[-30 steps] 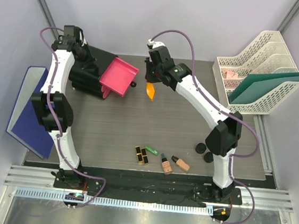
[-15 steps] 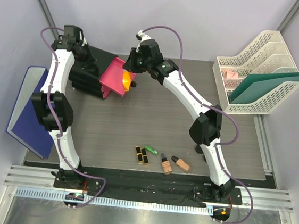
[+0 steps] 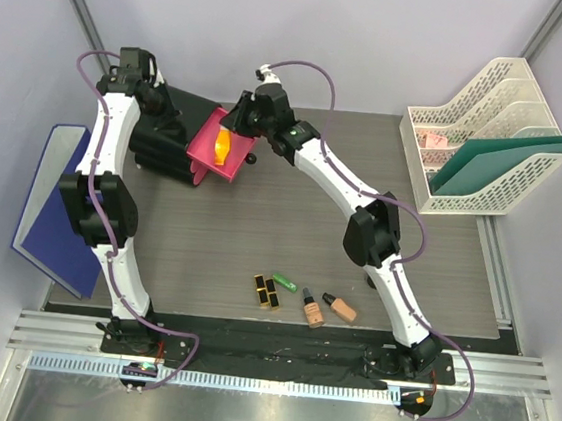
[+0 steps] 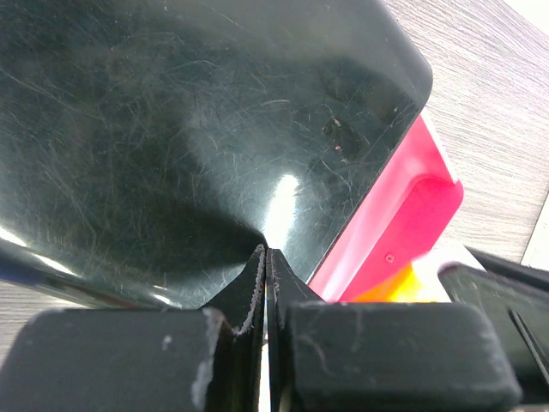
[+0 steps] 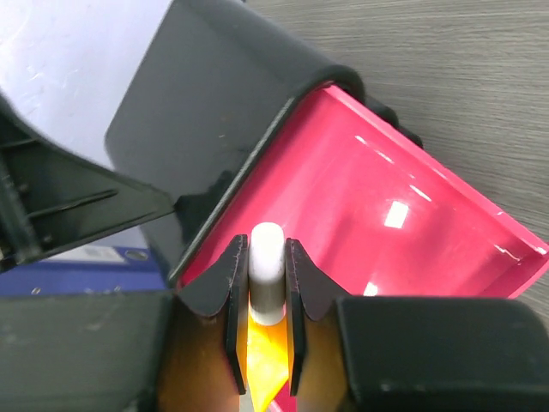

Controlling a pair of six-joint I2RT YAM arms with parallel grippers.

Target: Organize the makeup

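Observation:
My right gripper (image 5: 267, 254) is shut on the white cap of the orange tube (image 5: 267, 330) and holds it over the open pink drawer (image 5: 386, 215) of the black box (image 5: 214, 94). From above, the tube (image 3: 223, 147) hangs inside the drawer (image 3: 209, 133). My left gripper (image 4: 268, 257) is shut, tips against the black box's top (image 4: 197, 129). Near the front edge lie two black-and-gold lipsticks (image 3: 267, 292), a green tube (image 3: 284, 282) and two beige foundation bottles (image 3: 312, 309) (image 3: 340, 306). The right arm hides the compacts.
A white file rack (image 3: 473, 110) with a green folder (image 3: 497, 163) stands at the back right. A blue binder (image 3: 51, 196) lies off the table's left edge. The black box (image 3: 163, 133) sits at the back left.
My right gripper has carried the orange tube leftward, from beside the pink drawer to over and down into it. The left arm has not moved.

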